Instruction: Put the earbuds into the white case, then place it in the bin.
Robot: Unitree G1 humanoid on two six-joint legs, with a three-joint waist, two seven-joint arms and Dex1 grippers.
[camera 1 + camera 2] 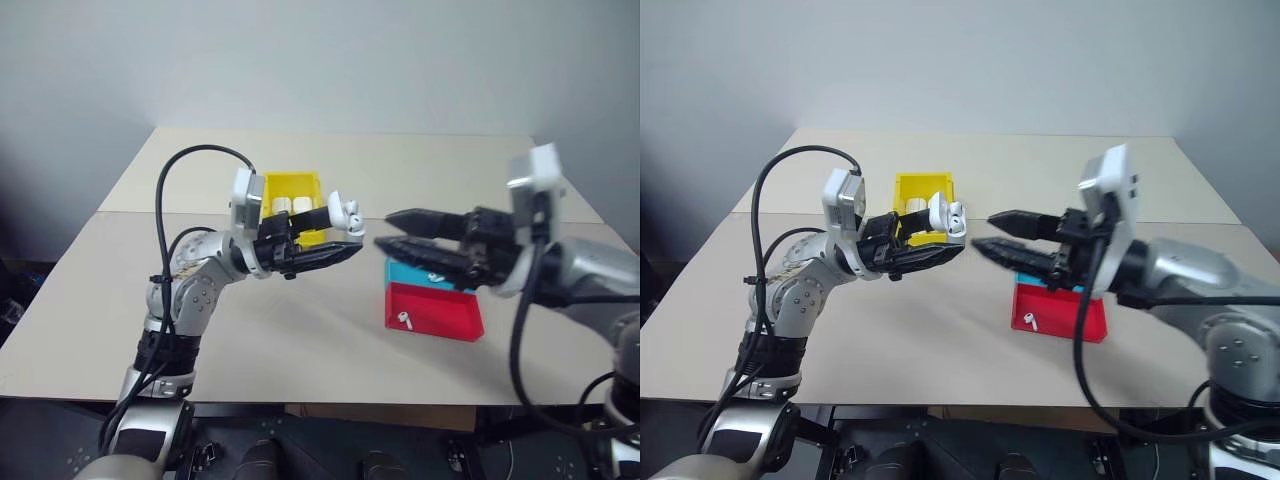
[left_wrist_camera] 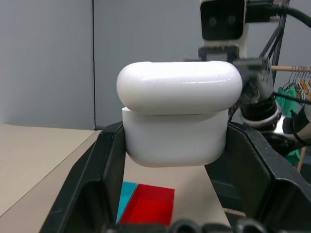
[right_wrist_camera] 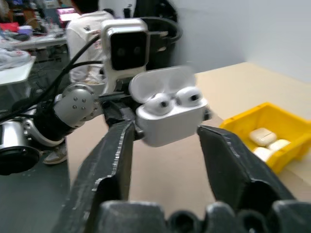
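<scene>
gripping glossy rounded white case (image 3: 167,119), left pincer (image 1: 335,240); right pincer (image 1: 385,230) released.

I see no text, label, brand or number I can read on any obj. here, nothing legible.

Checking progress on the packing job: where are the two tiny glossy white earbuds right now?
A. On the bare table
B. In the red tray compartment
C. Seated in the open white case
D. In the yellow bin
C: both tiny glossy white earbuds sit in the open glossy white case, which the left hand holds.
</scene>
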